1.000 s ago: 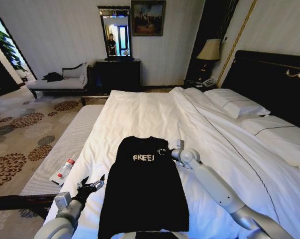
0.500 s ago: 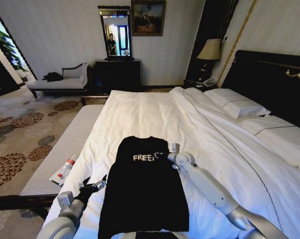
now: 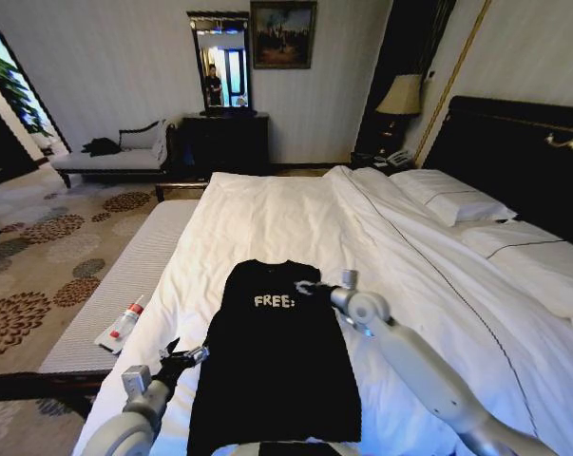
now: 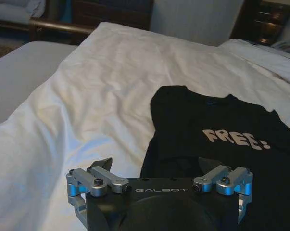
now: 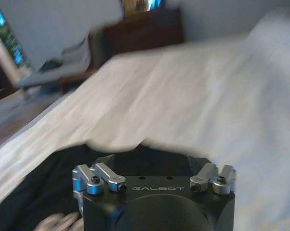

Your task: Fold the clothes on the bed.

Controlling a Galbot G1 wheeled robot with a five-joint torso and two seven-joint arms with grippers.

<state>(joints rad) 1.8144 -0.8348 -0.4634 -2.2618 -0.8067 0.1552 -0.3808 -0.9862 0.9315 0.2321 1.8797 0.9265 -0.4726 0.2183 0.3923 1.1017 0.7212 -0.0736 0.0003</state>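
I'm seeing the black T-shirt (image 3: 276,356) lying flat on the bed (image 3: 267,214), long axis running away from me, w/ right gripper (image 3: 308,286) hovering open over its far-right shoulder, left gripper (image 3: 187,356) open beside its left edge

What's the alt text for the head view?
A black T-shirt lettered "FREE!" lies flat on a white bed. The right hand hovers open over its far-right shoulder, and the left hand is open at the shirt's left edge.
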